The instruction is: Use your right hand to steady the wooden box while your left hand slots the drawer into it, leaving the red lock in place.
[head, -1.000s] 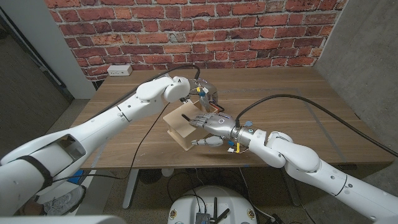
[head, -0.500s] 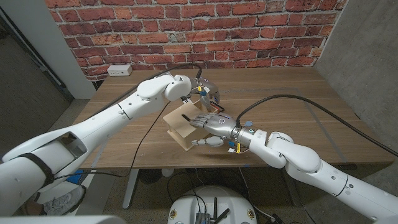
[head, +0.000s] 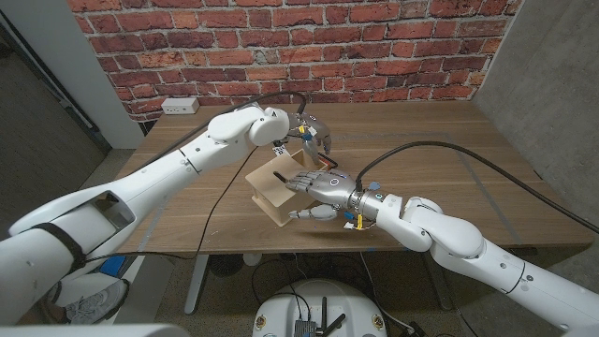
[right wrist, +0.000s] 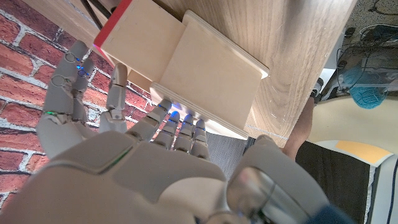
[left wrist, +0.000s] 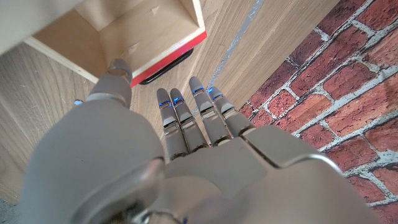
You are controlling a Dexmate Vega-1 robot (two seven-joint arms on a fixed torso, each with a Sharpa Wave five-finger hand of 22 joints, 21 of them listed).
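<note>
The light wooden box (head: 270,193) lies tilted near the table's front middle. My right hand (head: 318,187) grips it, fingers across its top face (right wrist: 211,81) and thumb at its near side. The drawer (right wrist: 140,37) sticks out of the box's far end, and its open inside (left wrist: 124,31) is bare. A red strip (left wrist: 171,53) runs along the drawer's outer end, over a dark piece. My left hand (head: 312,136) stands just beyond that end with its fingers spread and nothing in it. Its thumb (left wrist: 115,78) reaches up to the red strip. The left hand (right wrist: 68,99) also shows beside the red edge (right wrist: 112,25).
A white wall socket strip (head: 180,105) lies at the table's back left, below the brick wall. A black cable (head: 468,159) runs over the table (head: 449,122) along my right arm. Bare wood spreads to the right of the box.
My left hand has drawn back a little from the drawer's end, towards the far right. The right hand and the box have stayed put.
</note>
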